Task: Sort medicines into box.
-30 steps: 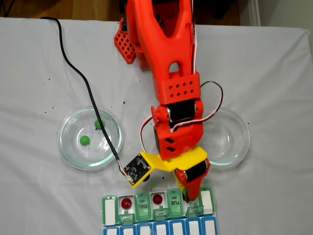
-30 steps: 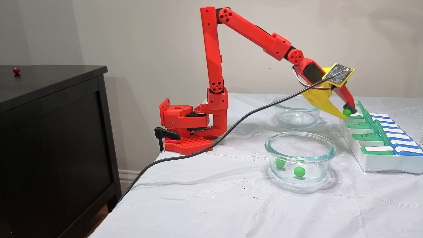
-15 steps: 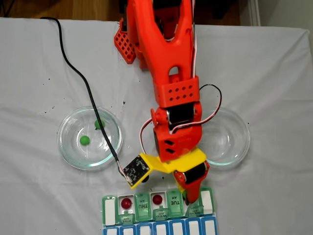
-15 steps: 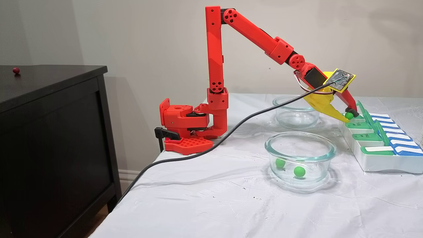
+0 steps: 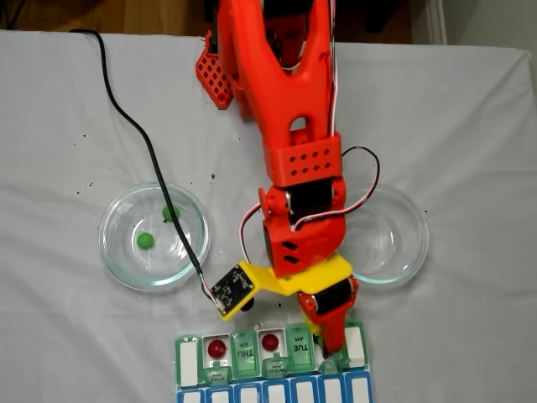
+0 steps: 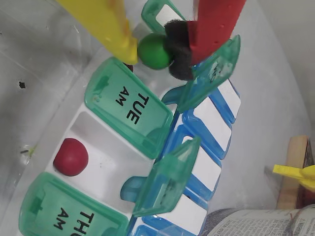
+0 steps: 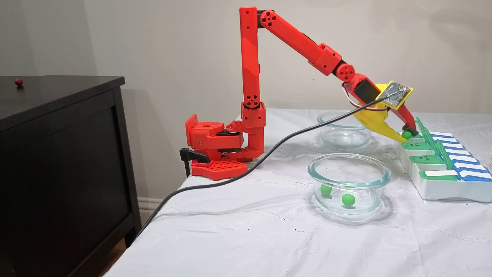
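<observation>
Hovering gripper [image 6: 150,49] clamped on green pill [image 6: 153,51], open compartment [image 6: 165,12] of box [image 6: 147,162] directly beneath, beside TUE lid [image 6: 129,105].

Two pills [image 7: 343,196] in the near dish [image 7: 349,169], box [image 7: 442,188] right, perhaps another dish [image 7: 344,132] behind.

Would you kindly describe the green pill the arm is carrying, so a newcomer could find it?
Follow the red arm down to its end effector at the organizer. The pill is pinched there, unlike the two loose in the dish.
</observation>
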{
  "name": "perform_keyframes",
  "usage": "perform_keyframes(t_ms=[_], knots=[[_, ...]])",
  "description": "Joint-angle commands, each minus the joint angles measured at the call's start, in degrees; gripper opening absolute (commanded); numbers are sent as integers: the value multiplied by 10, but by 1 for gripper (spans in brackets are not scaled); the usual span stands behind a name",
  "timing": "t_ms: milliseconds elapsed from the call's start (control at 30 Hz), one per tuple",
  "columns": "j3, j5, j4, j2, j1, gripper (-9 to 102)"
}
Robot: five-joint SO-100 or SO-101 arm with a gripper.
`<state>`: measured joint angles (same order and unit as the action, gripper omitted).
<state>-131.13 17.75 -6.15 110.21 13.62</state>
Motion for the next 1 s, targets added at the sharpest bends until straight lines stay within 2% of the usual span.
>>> perform_keyframes(t_ms=[0,100,200,267,300,433,600,767,967], knots=[[48,-4,-13,17,-3,22],[47,-4,-33,40,-5,26],[41,4,-62,78,-7,24],[42,6,-95,113,-13,11],[48,6,-118,127,-18,1],[93,18,-252,191,-46,0],[133,76,-380,260,-98,0],[244,197,-564,219,-200,0],[246,403,-619,173,-286,0]])
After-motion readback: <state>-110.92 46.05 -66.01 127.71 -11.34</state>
